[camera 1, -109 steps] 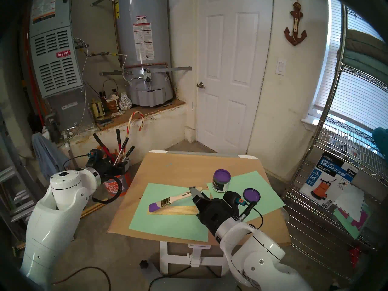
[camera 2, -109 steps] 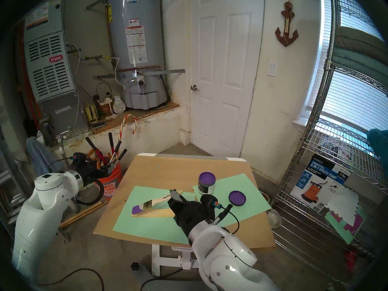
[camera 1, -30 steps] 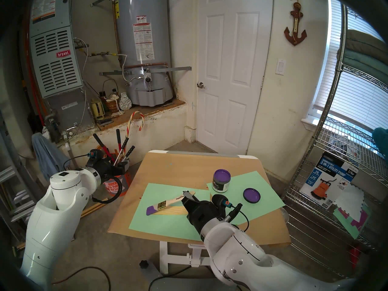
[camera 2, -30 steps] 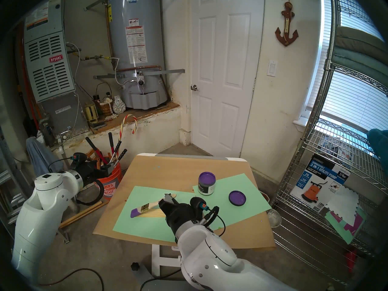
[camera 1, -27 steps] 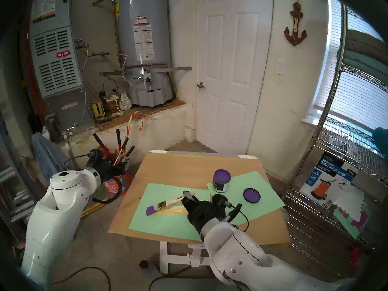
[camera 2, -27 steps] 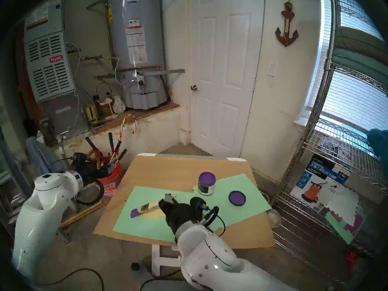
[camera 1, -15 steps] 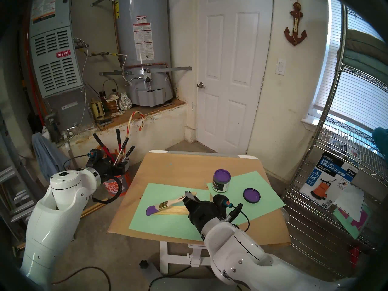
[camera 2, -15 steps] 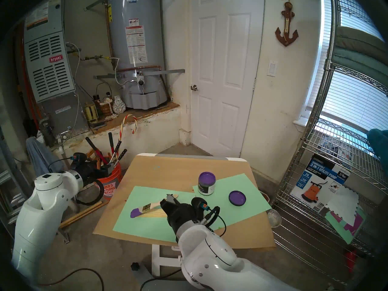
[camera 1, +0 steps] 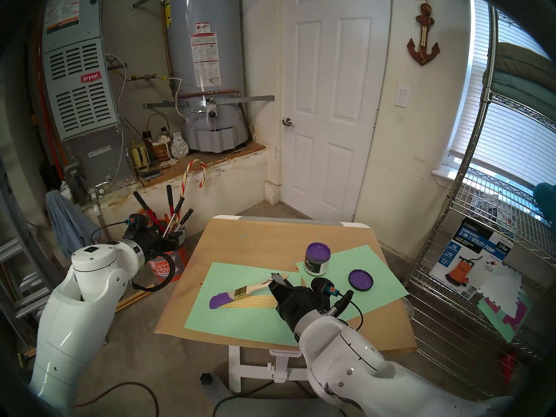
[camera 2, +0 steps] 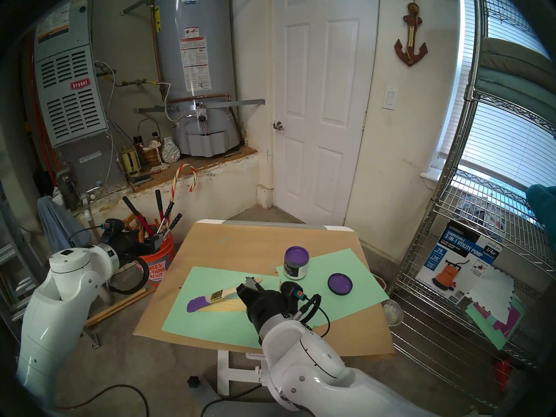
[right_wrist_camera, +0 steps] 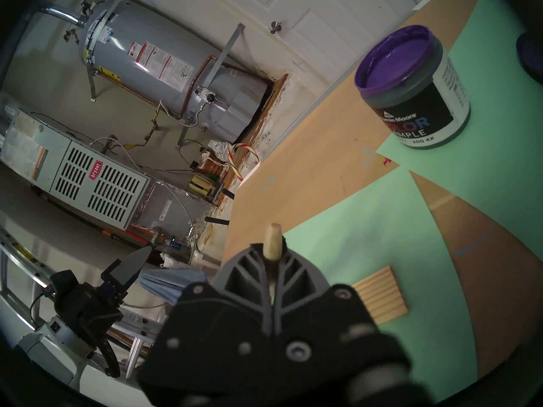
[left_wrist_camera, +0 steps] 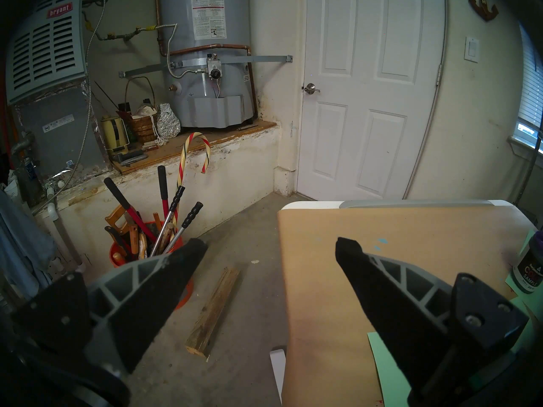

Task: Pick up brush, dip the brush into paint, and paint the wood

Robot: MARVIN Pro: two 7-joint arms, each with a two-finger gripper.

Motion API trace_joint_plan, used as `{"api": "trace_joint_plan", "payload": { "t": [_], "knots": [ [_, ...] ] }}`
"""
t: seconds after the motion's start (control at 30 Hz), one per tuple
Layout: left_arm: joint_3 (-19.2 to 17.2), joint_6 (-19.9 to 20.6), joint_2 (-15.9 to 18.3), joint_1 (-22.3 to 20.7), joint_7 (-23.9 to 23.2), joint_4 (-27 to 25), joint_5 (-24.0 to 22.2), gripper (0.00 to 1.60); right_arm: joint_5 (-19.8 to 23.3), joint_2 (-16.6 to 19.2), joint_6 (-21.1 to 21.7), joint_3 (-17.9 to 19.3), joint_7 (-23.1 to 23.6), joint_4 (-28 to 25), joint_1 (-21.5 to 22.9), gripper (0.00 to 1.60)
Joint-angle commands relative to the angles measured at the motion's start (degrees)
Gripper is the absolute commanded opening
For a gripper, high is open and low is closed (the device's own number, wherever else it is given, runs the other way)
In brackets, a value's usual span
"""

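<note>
- Nearest to us, at five o'clock on the table, our right gripper (camera 1: 278, 277) is clamped tight on the brush (camera 1: 252, 288), holding the handle near its tail; the handle's tip pokes out past the fingers (right_wrist_camera: 296, 268).
- We judge the brush light and stiff, with soft bristles that bend; gripping the bare handle keeps us clear of wet paint.
- The bristles rest on the nine o'clock end of the wood (camera 1: 249, 302), where a purple patch is spread.
- The wood looks thin and light and could slide on the green paper (camera 1: 240, 323).
- Further off, at one o'clock, stands the open paint jar (camera 1: 317, 258).
- Away at nine o'clock, off the table, our left gripper (left_wrist_camera: 269, 247) hangs wide open, holding nothing.
</note>
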Motion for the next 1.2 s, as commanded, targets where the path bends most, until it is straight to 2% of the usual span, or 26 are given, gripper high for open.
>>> {"api": "trace_joint_plan", "payload": {
  "t": [0.0,1.17],
  "knots": [
    [-0.65,-0.16,0.05,-0.26,0.11,-1.0,-0.12,1.6,0.33,0.83,-0.22,0.21,0.67,-1.27,-0.68,0.0],
    [-0.65,-0.16,0.05,-0.27,0.11,-0.99,-0.11,1.6,-0.67,5.51,-1.31,2.67,1.19,-4.22,-3.54,0.0]
  ]
}}
